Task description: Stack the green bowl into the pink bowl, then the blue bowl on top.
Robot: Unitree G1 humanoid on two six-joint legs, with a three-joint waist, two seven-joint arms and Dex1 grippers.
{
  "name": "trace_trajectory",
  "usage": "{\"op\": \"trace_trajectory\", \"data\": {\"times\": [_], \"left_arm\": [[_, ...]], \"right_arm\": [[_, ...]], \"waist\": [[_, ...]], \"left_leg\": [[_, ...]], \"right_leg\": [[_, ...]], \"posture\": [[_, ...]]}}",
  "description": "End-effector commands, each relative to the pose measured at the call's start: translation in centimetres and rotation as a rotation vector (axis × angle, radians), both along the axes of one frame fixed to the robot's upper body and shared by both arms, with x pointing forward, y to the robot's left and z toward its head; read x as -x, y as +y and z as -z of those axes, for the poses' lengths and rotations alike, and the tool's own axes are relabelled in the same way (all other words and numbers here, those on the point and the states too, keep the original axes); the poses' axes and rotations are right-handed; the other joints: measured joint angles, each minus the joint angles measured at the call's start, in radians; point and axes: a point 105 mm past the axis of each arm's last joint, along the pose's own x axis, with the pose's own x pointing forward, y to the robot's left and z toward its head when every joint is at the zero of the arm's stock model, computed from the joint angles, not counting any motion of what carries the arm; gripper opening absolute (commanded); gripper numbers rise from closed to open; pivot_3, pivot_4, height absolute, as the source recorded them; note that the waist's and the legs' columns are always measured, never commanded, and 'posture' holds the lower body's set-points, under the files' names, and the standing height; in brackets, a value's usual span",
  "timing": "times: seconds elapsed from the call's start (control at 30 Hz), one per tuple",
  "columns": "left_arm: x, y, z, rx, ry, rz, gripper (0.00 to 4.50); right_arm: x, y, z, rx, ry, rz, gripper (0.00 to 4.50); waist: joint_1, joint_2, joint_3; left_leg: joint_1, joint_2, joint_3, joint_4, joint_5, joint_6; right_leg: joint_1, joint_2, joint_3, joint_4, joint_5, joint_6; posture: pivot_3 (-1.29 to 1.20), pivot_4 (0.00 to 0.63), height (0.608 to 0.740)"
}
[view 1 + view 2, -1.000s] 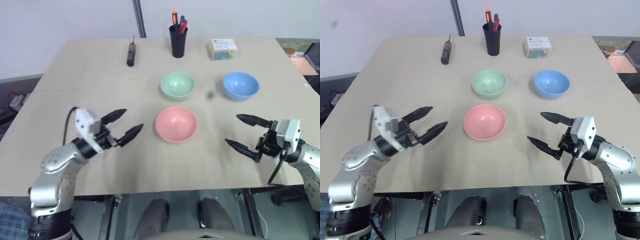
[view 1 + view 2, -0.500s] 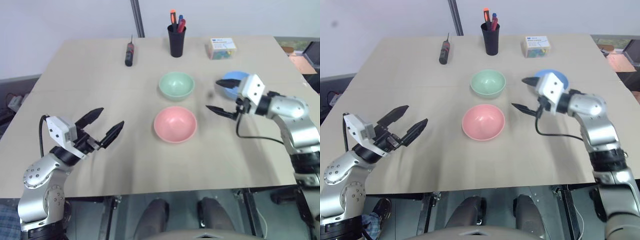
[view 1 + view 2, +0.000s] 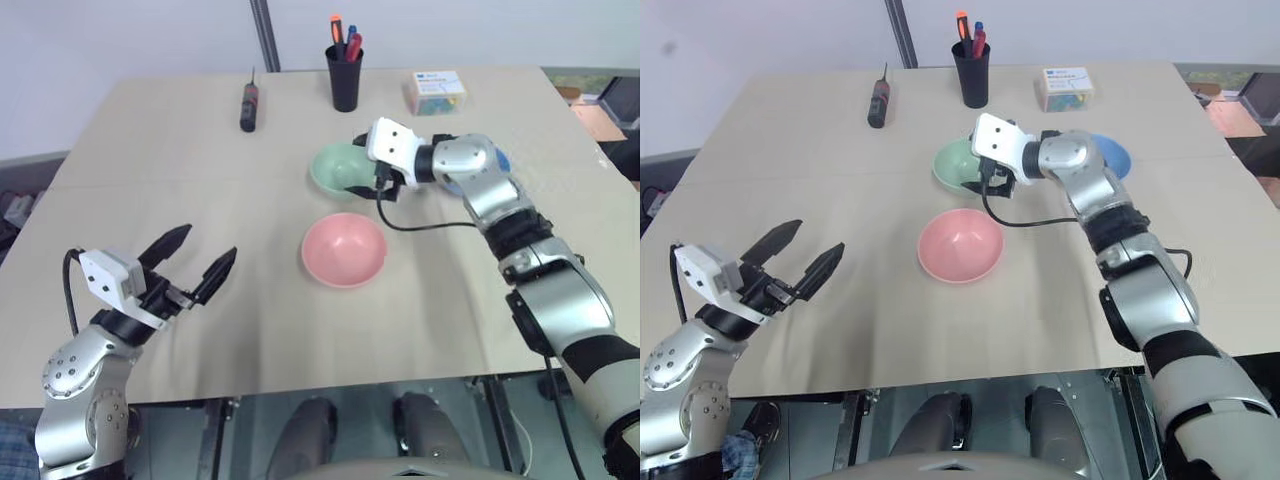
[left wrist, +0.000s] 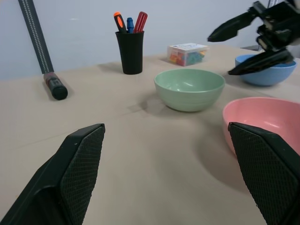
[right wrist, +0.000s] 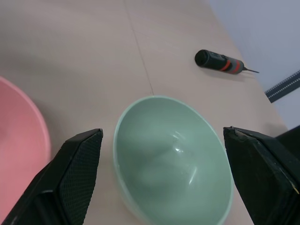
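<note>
1. Left gripper (image 3: 190, 262) hovers over the near left part of the table (image 3: 150, 170), its two black fingers spread wide with nothing between them, well apart from all three bowls.
2. Pink bowl (image 3: 344, 249) sits upright and empty near the table's middle, the nearest of the three bowls.
3. Green bowl (image 5: 173, 159) stands just beyond the pink bowl, upright and empty, apart from it.
4. Right gripper (image 4: 251, 44) is stretched across from the right and hangs over the green bowl's right side; its fingers are wide apart and hold nothing, and from the right wrist view they straddle the bowl from above.
5. Blue bowl (image 3: 1112, 153) lies to the right of the green bowl, largely hidden behind the right forearm.
6. Screwdriver (image 3: 246, 103) with a black and red handle lies at the far left.
7. Black cup (image 3: 344, 83) holding pens stands at the far centre, and a small clear box (image 3: 434, 92) of colourful bits sits to its right.
</note>
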Motion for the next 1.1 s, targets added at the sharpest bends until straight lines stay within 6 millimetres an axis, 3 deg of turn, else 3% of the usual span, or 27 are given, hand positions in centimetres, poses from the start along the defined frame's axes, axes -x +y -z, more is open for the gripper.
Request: {"op": "trace_trajectory", "data": {"times": [0.03,0.5,0.6,0.67,0.77,0.83,0.87,0.9,1.1], "left_arm": [[0.9,0.3,-2.0,0.000,-0.089,-0.040,4.46],[1.5,0.3,-2.2,0.054,-0.104,-0.078,4.46],[1.5,0.1,-2.3,0.062,-0.114,-0.073,4.50],[1.4,0.0,-2.4,0.070,-0.120,-0.072,4.50],[1.4,0.0,-2.4,0.067,-0.121,-0.070,4.50],[1.3,0.0,-2.4,0.063,-0.121,-0.068,4.50],[1.3,0.0,-2.4,0.064,-0.121,-0.067,4.50],[1.3,0.0,-2.4,0.064,-0.122,-0.065,4.50],[1.1,-0.2,-2.3,0.070,-0.122,-0.056,4.50]], "right_arm": [[-0.1,1.1,-0.7,0.013,-0.024,-0.025,4.35],[-1.6,2.2,2.9,0.064,0.105,0.110,4.35],[-1.7,2.3,3.2,0.096,0.075,0.120,3.66],[-1.7,2.5,3.1,0.098,0.065,0.120,2.67],[-1.7,2.8,2.9,0.093,0.055,0.118,1.67],[-1.6,3.0,3.0,0.097,0.051,0.109,0.69],[-1.6,3.0,3.0,0.098,0.052,0.106,0.60],[-1.5,3.0,3.1,0.101,0.051,0.103,0.05],[-1.5,3.1,2.4,0.094,0.020,0.087,0.05]], "waist": [[0.000,0.000,0.000],[-0.001,0.001,0.000],[-0.001,0.001,0.000],[-0.001,0.001,0.000],[-0.004,0.001,0.000],[-0.006,0.001,0.000],[-0.007,0.001,0.000],[-0.009,0.001,0.000],[-0.021,0.001,0.000]], "left_leg": [[0.000,0.000,0.000,0.000,0.000,0.000],[0.000,0.000,0.001,-0.001,0.000,0.000],[0.000,0.000,0.001,-0.001,0.000,0.000],[-0.001,0.000,0.002,-0.001,0.000,-0.001],[-0.001,0.000,0.002,-0.001,0.000,-0.001],[-0.002,0.000,0.002,-0.001,0.000,-0.001],[-0.002,0.000,0.002,-0.001,0.000,-0.001],[-0.002,0.000,0.002,-0.001,0.000,-0.001],[-0.002,0.000,0.002,-0.001,0.000,-0.001]], "right_leg": [[0.000,0.000,0.000,0.000,0.000,0.000],[-0.001,0.001,0.002,0.001,0.000,0.000],[-0.001,0.001,0.002,0.001,0.000,0.000],[-0.002,0.001,0.002,0.001,0.000,0.000],[-0.003,0.001,0.003,0.001,0.000,0.000],[-0.004,0.001,0.003,0.001,0.000,0.000],[-0.004,0.001,0.003,0.001,0.000,0.000],[-0.004,0.001,0.003,0.001,0.000,0.000],[-0.004,0.001,0.003,0.001,0.000,0.000]], "posture": [[0.00,0.150,0.740],[0.00,0.150,0.740],[0.00,0.150,0.740],[0.00,0.150,0.740],[0.00,0.150,0.740],[0.00,0.150,0.740],[0.00,0.150,0.740],[0.00,0.150,0.740],[0.00,0.150,0.740]]}}
